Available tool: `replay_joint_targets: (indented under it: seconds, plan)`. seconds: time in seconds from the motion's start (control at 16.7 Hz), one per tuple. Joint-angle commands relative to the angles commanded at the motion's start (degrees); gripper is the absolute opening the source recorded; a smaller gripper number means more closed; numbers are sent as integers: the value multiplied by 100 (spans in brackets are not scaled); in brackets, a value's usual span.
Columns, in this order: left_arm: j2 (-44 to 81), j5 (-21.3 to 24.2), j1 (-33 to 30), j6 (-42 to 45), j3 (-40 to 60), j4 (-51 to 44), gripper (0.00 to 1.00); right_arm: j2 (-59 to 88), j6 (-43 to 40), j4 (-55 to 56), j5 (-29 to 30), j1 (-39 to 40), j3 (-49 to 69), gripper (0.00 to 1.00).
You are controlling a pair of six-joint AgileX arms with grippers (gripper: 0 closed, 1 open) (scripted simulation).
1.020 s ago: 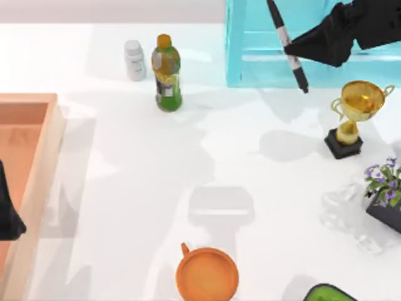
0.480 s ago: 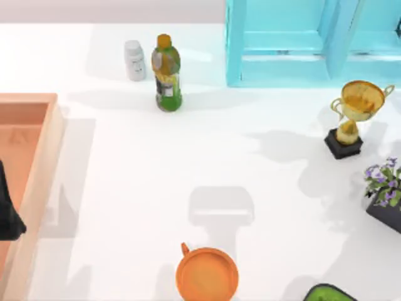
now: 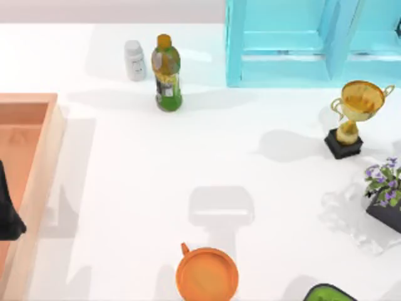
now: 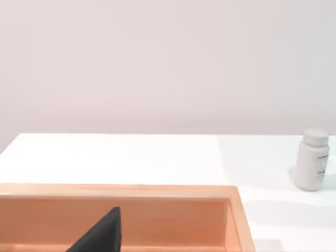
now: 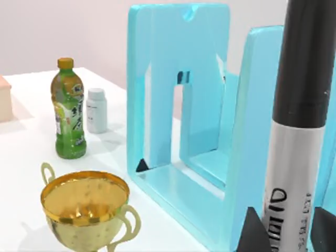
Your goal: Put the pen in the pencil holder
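Right tool [image 5: 286, 231] grips the pen [image 5: 302, 126] upright beside the pencil holder [image 5: 178, 105]
In the right wrist view the dark fingers [image 5: 254, 233] close on the pen's printed white-grey barrel, the light blue holder just behind it at the surface's [image 3: 188, 157] far right, near the gold trophy [image 3: 351, 119] and green bottle [image 3: 166, 75]. The left tool [image 3: 7, 210] hangs over the wooden tray [image 3: 37, 163] at the left; its opening cannot be told

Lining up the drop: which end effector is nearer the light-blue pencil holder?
Right. The right end effector grips the slim black-and-white pen close beside that holder; the left end effector sits over the wooden tray, far off to the left.
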Motion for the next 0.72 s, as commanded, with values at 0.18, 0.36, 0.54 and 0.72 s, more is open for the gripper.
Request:
replay_joint_targets:
  seconds: [0.18,0.36,0.54,0.72]
  plan:
    - [0,0,0,0,0,0,100,194,17,381,404,46,-15,0]
    - [0,0,0,0,0,0,100,153,-155,63,279,56,35,0]
    - [0,0,0,0,0,0,100,83,-397,-389,115,66,102,0]
    - [0,0,0,0,0,0,100,48,-500,-579,50,69,129,0]
